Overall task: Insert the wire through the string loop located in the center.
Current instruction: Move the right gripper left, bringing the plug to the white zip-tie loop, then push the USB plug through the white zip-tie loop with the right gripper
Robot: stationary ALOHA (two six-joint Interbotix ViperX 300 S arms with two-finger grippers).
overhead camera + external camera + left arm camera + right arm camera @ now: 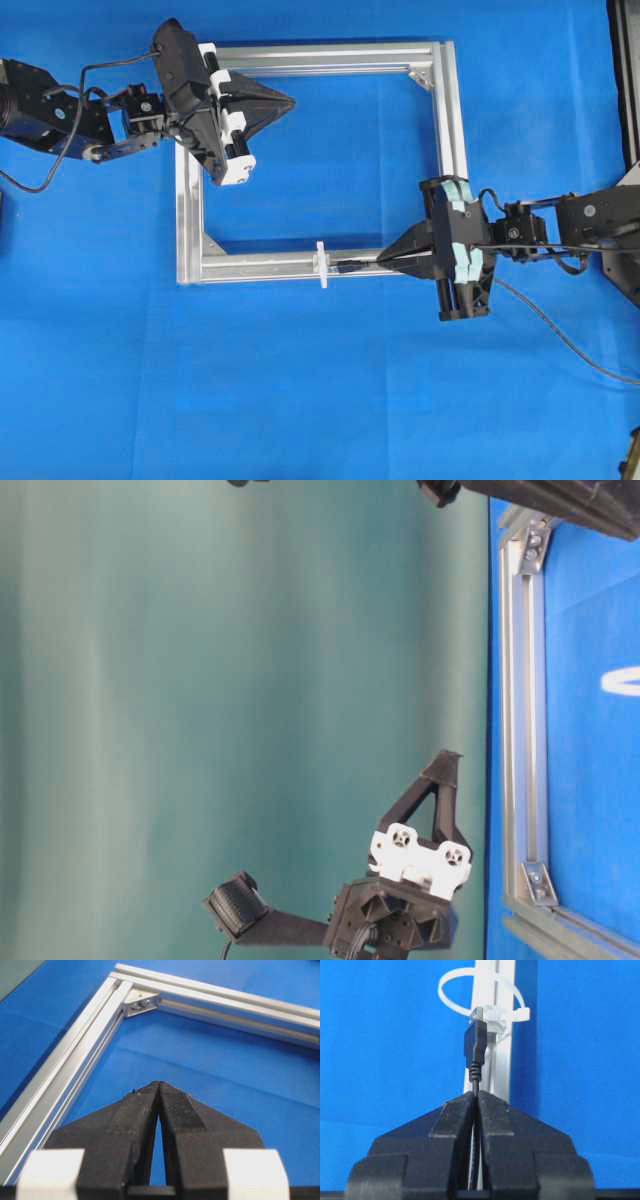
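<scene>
While its two fingers are pressed together on the wire point(476, 1057) just behind the plug, the right end effector point(476, 1096) points the metal plug tip straight at the string loop point(481, 991); in the right wrist view the tip sits right at the loop's fastening block, and whether it has entered the ring cannot be told. In the overhead view this end effector point(385, 260) lies over the near rail of the aluminium frame point(450, 120), with the plug reaching toward the loop point(321, 265), which is tied about midway along that rail. The rest of the cable point(560, 330) trails away behind the arm across the blue worktop point(320, 400) toward the right edge.

The left end effector point(159, 1085) has its fingers closed against each other with only a sliver of gap lower down, and it grips nothing. It hovers above the blue surface inside the frame, near the far left corner point(290, 102), touching neither rail.

By count: two arms, each with one end effector; one wire with one plug; one white loop; one rectangular frame of four rails. Two corner brackets point(423, 77) show clearly in the overhead view; the other two corners are hidden under the arms.
</scene>
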